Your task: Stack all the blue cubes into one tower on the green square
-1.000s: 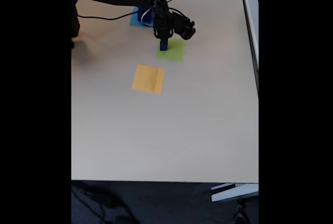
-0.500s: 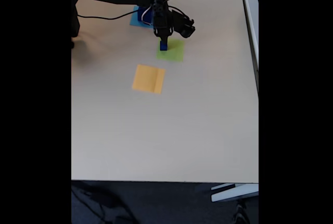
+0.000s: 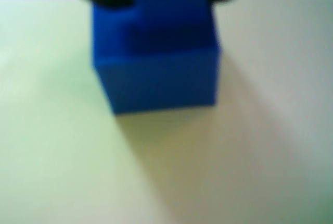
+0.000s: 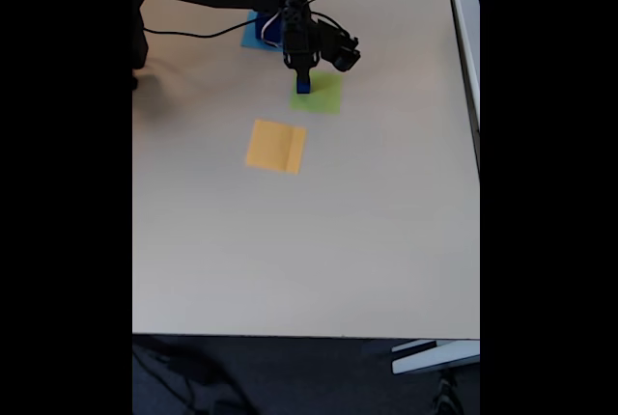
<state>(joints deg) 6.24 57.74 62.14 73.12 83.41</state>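
Fixed view, left to right: a blue cube [image 4: 267,31] waits on the light-blue square [image 4: 254,33]. At its four o'clock, the jaws [image 4: 303,75] hang over the tower [image 4: 303,86] on the green square [image 4: 320,95]; they are closed on its upper cube. Wrist view: two tiers [image 3: 158,60] stacked. Judgement: partly done.

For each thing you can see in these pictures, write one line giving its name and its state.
Gripper: lowered over the small stack; closed on the upper cube.
Blue cubes: stacked, a smaller one on a larger, upright.
Green square: flat, carrying the stack at its left edge.
Yellow square: flat, bare.
Blue square: flat, partly hidden by the arm.
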